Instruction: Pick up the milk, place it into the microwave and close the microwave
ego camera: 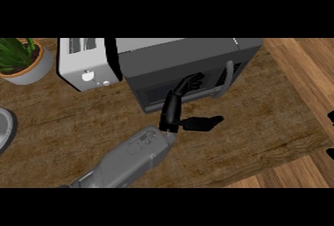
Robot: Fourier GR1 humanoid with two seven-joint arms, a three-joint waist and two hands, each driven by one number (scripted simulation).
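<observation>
Beyond the grey forearm [124,161], the black left hand [173,112] holds nothing, its fingers [189,84] stretched nearly straight against the door of the dark grey box-shaped microwave [195,55] just ahead. No milk carton shows, so it is likely inside, behind a door that looks shut or nearly so. Far right of the fingers, the right hand [331,117] shows too little to judge.

Nothing can be read: the microwave [186,56] door at the fingers [187,85] of the left hand [171,113] is plain grey, and the toaster [83,62] left of those fingers bears unmarked knobs (two pale dots).
</observation>
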